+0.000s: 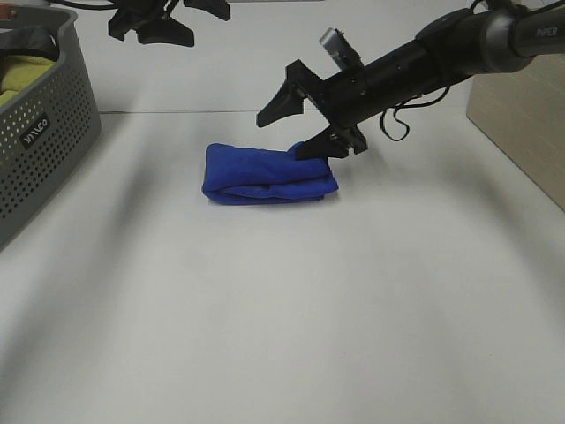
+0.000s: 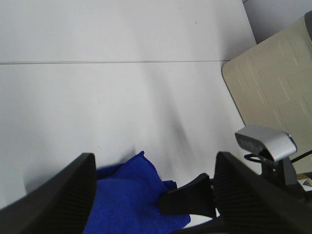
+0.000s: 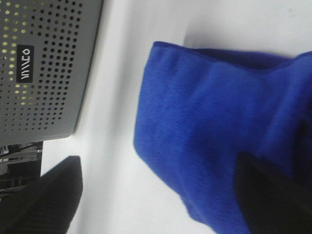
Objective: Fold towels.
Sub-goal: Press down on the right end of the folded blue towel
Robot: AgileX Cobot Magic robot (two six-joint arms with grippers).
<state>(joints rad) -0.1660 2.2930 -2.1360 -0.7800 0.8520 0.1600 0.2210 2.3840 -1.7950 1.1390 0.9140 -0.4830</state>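
The royal-blue towel (image 1: 265, 172) lies folded into a thick, short bundle on the white table, a little behind its middle. My right gripper (image 1: 284, 134) is open at the towel's right end, with both fingers raised clear of the cloth. In the right wrist view the towel (image 3: 204, 122) fills only part of the space between the spread fingers of the right gripper (image 3: 161, 195). My left gripper (image 1: 150, 34) is open and empty, held high at the back left, away from the towel (image 2: 126, 195). The left gripper (image 2: 156, 204) looks down on the towel.
A grey perforated basket (image 1: 44, 132) stands at the table's left edge with a yellow-green cloth (image 1: 22, 75) and a dark cloth (image 1: 26, 40) in it. The basket also shows in the right wrist view (image 3: 44, 68). A beige board (image 1: 521, 115) stands at the right.
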